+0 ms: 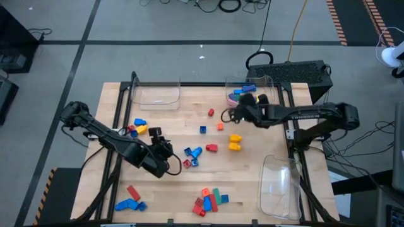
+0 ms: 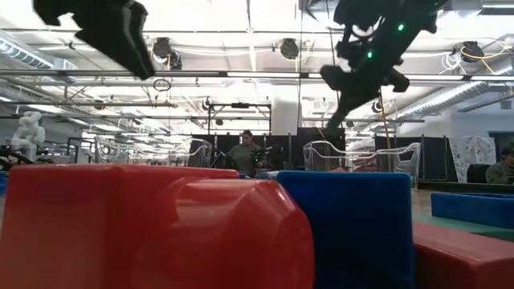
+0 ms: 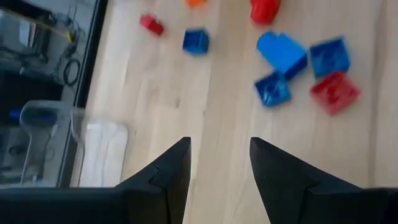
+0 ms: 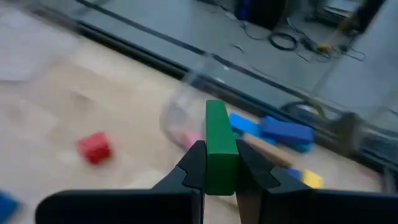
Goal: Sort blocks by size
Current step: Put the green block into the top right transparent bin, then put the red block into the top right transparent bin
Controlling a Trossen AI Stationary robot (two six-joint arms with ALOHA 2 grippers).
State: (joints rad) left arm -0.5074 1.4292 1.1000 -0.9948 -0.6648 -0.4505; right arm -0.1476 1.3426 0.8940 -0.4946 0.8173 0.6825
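Observation:
Loose blocks in red, blue, yellow, green and orange lie over the wooden table point(image 1: 177, 116). One group is mid-table point(image 1: 192, 154) and another at the near edge point(image 1: 210, 200). My right gripper point(image 1: 229, 116) hangs above the table just short of the far clear tray point(image 1: 252, 88). It is shut on a green block point(image 4: 219, 134). My left gripper point(image 1: 172, 156) is raised over the table's left half, open and with nothing between its fingers point(image 3: 177, 158). Blue and red blocks point(image 3: 298, 68) lie ahead of it. My right gripper pinches the green block by its two opposite sides point(image 4: 219, 171) between its two fingers point(image 4: 194, 165). The block's free end sticks out past the fingertips. The fingers slant down toward the far tray, and the block is lifted clear of the table.
Blue, pink and yellow blocks point(image 4: 283, 132) lie in the far tray. A second clear tray point(image 1: 156, 94) stands at the far left and a third point(image 1: 281, 186) at the near right. A black box point(image 1: 297, 72) sits beyond the far right corner. Red and blue blocks point(image 2: 201, 233) crowd the low camera.

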